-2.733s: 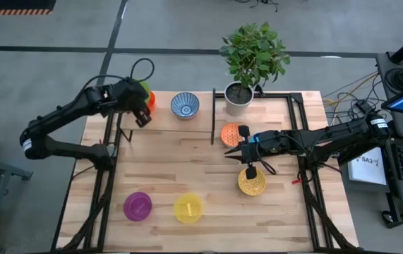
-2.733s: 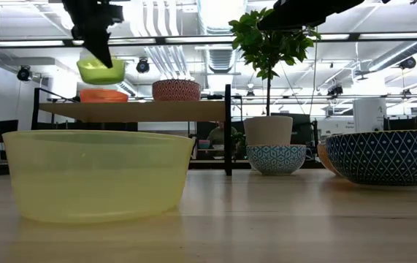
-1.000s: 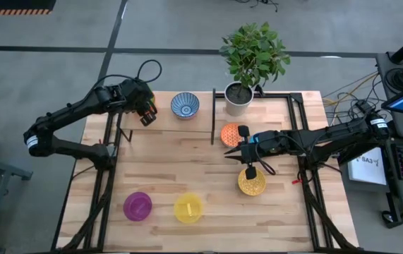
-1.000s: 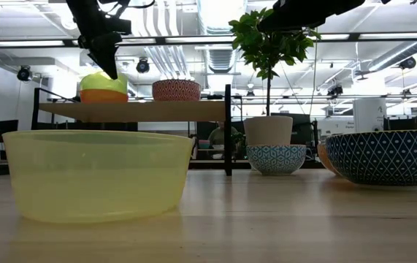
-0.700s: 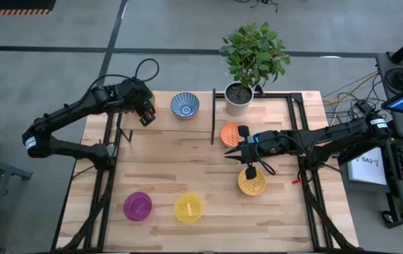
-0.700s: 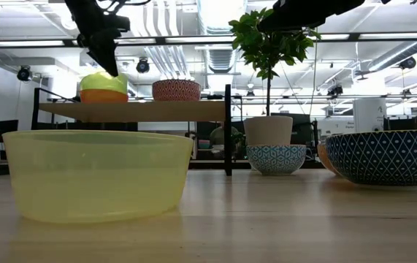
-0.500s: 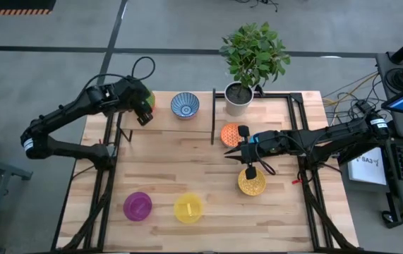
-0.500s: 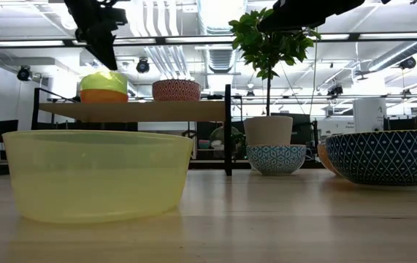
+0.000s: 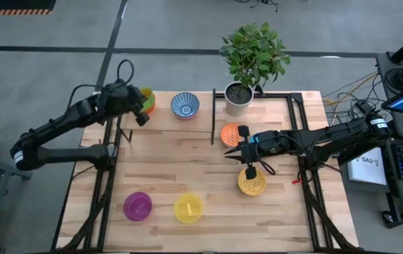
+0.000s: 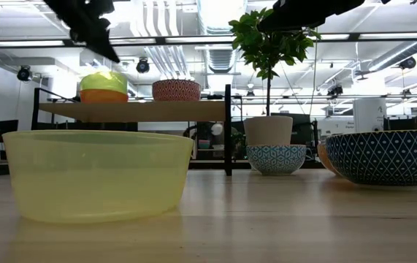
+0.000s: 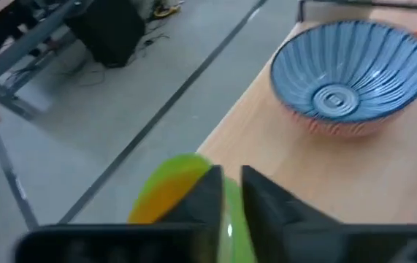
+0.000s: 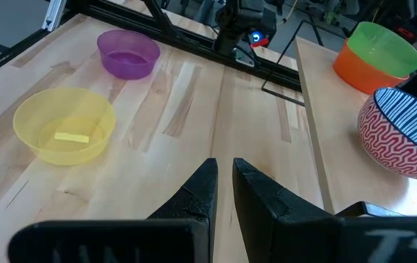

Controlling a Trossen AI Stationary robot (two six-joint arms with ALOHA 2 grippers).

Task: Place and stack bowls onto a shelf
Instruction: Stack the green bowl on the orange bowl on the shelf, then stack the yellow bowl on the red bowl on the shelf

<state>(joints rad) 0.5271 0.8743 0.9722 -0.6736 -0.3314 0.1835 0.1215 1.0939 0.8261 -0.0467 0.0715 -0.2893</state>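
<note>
We noted the small green bowl (image 10: 104,79) nested in the red-orange bowl (image 10: 104,96) at the shelf's outer end, on the narrow light-wood shelf plank (image 10: 131,110), with the blue-striped, red-patterned bowl (image 9: 185,105) further along it. Left claw (image 9: 139,114) hovered just beside that stack, fingers drawn nearly together on nothing. Right claw (image 9: 246,155) hung over mid-bench between the patterned orange bowl (image 9: 230,133) and speckled yellow bowl (image 9: 251,183), fingers close together, empty. Purple bowl (image 9: 137,205) and clear yellow bowl (image 9: 188,208) sat at the near edge of the wooden bench (image 9: 187,159). Our judgement: lift the left claw clear before swinging it sideways, so a finger does not catch the green rim and drag the pair off the plank's end.
</note>
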